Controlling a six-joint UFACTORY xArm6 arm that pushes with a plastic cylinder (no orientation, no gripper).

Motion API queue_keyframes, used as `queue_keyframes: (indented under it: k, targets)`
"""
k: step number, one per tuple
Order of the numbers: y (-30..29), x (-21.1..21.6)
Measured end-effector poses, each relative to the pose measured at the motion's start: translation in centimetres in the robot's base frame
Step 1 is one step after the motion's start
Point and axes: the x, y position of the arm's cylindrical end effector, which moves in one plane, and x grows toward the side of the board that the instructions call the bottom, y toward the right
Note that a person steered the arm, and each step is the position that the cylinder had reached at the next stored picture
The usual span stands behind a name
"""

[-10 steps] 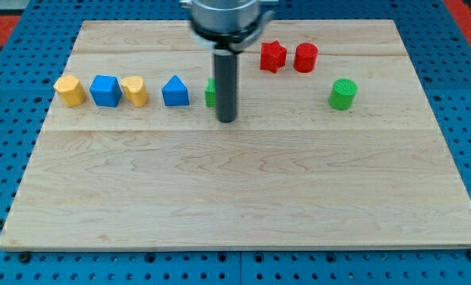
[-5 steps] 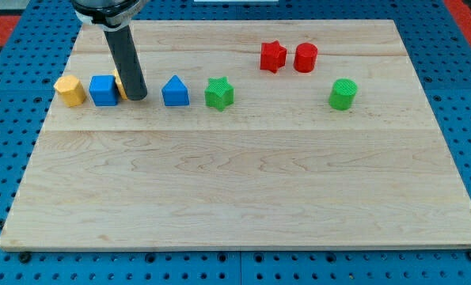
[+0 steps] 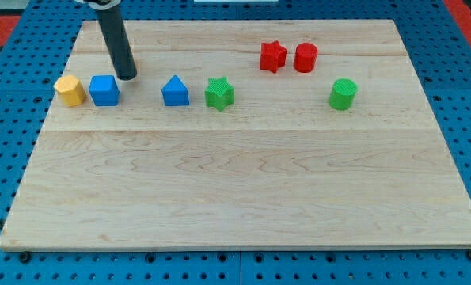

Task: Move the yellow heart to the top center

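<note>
My tip (image 3: 126, 77) has slid farther back, pushing the yellow heart (image 3: 132, 62), now almost hidden behind it, just beyond the blue cube (image 3: 104, 90). No jaws here. Next, push right along the bench (image 3: 235, 190).

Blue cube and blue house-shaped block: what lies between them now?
In the camera view, bare board separates the blue cube from the blue house-shaped block. My tip stands just above that gap, nearer the cube, hiding most of the yellow heart.
</note>
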Motion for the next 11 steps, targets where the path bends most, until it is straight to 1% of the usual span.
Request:
queue_keyframes:
  k: [1, 2, 3, 4, 5, 6, 7, 8, 9, 10, 11]
  targets:
    - [-3.8, -2.2]
    - [-4.4, -4.3]
    - [4.3, -3.1]
    - [10.5, -3.1]
    - [6.6, -3.7]
    - [0.3, -4.9]
    - [-0.6, -7.2]
    - [7.8, -7.3]
    - [11.4, -7.3]
    - [10.5, -7.2]
    - [12.9, -6.4]
